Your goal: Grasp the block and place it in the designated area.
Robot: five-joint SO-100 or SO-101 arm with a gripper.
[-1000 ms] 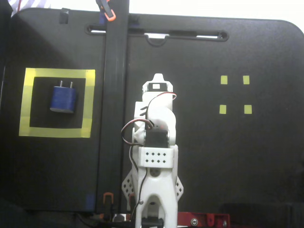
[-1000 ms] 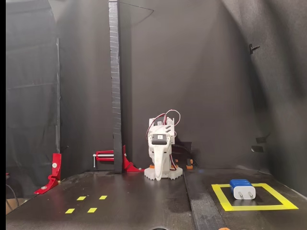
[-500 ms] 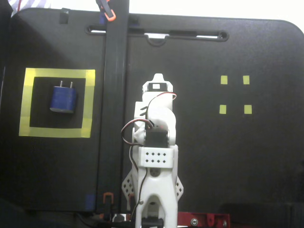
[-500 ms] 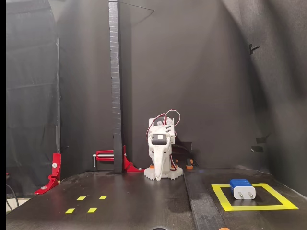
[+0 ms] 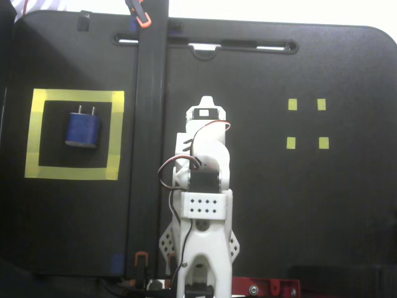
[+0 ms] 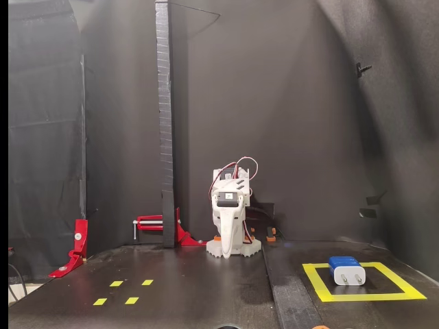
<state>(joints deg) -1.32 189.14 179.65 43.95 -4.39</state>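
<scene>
While the block (image 5: 83, 130) is lying inside the designated area (image 5: 73, 173), near the left edge of the table (image 5: 279, 205) in the top-down fixed view, nothing is changing: across the last second the block, the yellow frame and the arm (image 5: 203, 186) are sitting exactly where they were. In the low fixed view the block (image 6: 347, 271) is resting on the black square with its pale pronged face toward the camera, closer to the tape (image 6: 363, 297) on the near side than to the far strip. The arm (image 6: 232, 223) is staying folded over its base at the table's middle, well apart from the block. The gripper (image 6: 227, 241) is pointing down in front of the base, and its fingers are looking drawn together, holding nothing, though the view is small and I cannot be certain. The four small yellow squares (image 5: 306, 123) toward the other side are standing bare. Judging from this stillness, the placement is looking finished and the arm is sitting parked at rest.
</scene>
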